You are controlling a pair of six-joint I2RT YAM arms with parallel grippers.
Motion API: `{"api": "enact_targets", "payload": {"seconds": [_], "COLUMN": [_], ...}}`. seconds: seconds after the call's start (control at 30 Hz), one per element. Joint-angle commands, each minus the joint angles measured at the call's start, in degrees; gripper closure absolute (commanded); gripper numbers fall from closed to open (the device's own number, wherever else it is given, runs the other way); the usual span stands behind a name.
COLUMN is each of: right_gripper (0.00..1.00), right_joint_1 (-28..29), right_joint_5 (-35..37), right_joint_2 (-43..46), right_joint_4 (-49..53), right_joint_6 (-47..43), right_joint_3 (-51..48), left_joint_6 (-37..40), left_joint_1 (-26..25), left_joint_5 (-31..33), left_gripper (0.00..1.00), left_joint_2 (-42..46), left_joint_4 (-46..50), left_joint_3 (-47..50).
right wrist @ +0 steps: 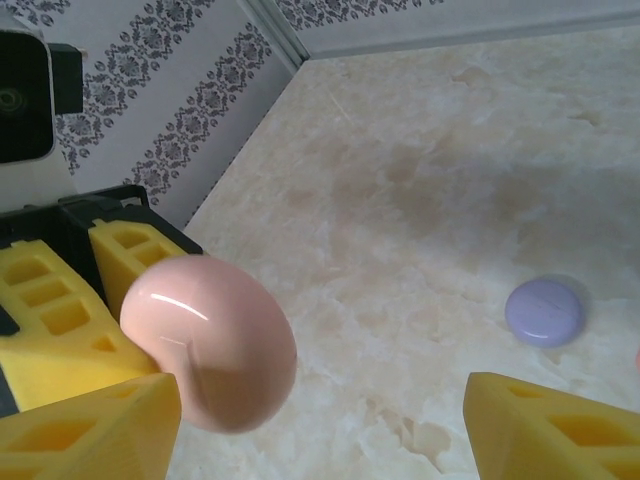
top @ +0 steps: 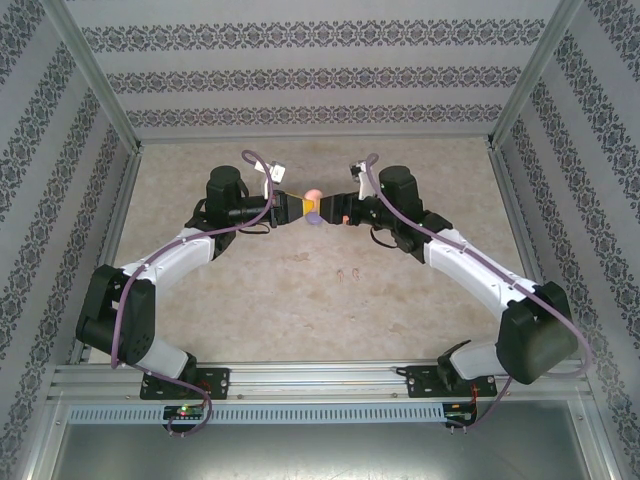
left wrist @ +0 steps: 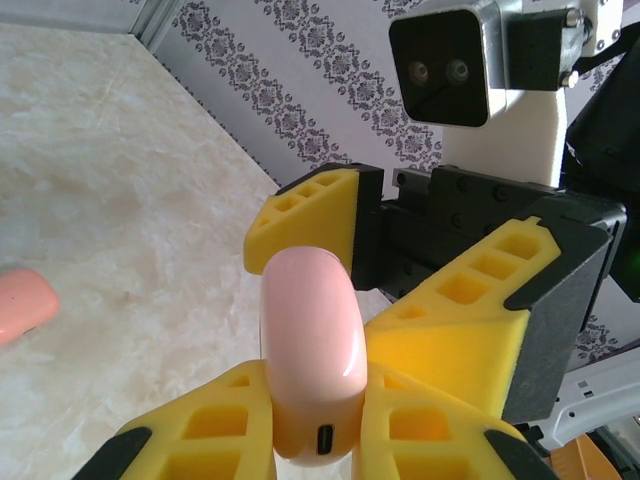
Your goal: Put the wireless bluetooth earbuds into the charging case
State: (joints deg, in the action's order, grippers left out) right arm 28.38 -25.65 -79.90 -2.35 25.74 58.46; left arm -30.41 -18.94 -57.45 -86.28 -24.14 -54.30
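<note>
The pink charging case (left wrist: 310, 340) is held off the table (right wrist: 420, 150), clamped between the yellow fingers of the left gripper (left wrist: 315, 400). In the left wrist view its long axis runs from 6 to 12 o'clock: the end with the charging port sits at 6, nearest the camera, and the rounded end points to 12, in between the other arm's fingers. The right gripper (right wrist: 320, 400) stands spread wide. The case lies close to its finger at 7 o'clock, and open space separates it from the finger at 5 o'clock. From above, the two grippers meet toward 12 o'clock of the table's middle, and the case is only a small pink blob there. At 5 o'clock from it, two tiny earbuds (top: 348, 272) lie on the table, too small to tell which way they point. A purple case (right wrist: 545, 312) rests flat on the table. A peach-coloured object (left wrist: 20, 305) is cut off by the frame at 9 o'clock.
</note>
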Motion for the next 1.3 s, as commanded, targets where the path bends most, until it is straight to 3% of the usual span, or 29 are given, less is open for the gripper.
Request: {"api": "enact_targets", "payload": {"seconds": [0.0, 0.33, 0.63, 0.87, 1.27], "right_gripper": [0.27, 0.33, 0.33, 0.32, 0.31], "right_joint_1": [0.47, -3.75, -5.69, -3.46, 1.84], "right_joint_5": [-0.38, 1.67, -2.69, -4.40, -3.97], "right_joint_2": [-1.19, -2.28, 3.94, 5.74, -1.42], "right_joint_4": [-2.51, -3.81, -5.83, -7.54, -7.12], "right_joint_6": [0.72, 2.80, 5.92, 8.76, 7.74], "right_joint_3": [1.95, -3.00, -6.83, -3.54, 3.50], "left_joint_6": [0.09, -0.06, 0.18, -0.08, 0.16], "left_joint_1": [0.71, 0.67, 0.72, 0.66, 0.68], "left_joint_5": [-1.89, -2.23, -1.88, -1.77, -1.46], "left_gripper": [1.00, 1.00, 1.00, 1.00, 1.00], "left_joint_2": [1.79, 4.12, 4.10, 3.17, 2.70], "left_joint_4": [-0.68, -0.82, -0.98, -1.33, -0.65], "left_joint_3": [-1.36, -1.33, -1.07, -1.33, -1.77]}}
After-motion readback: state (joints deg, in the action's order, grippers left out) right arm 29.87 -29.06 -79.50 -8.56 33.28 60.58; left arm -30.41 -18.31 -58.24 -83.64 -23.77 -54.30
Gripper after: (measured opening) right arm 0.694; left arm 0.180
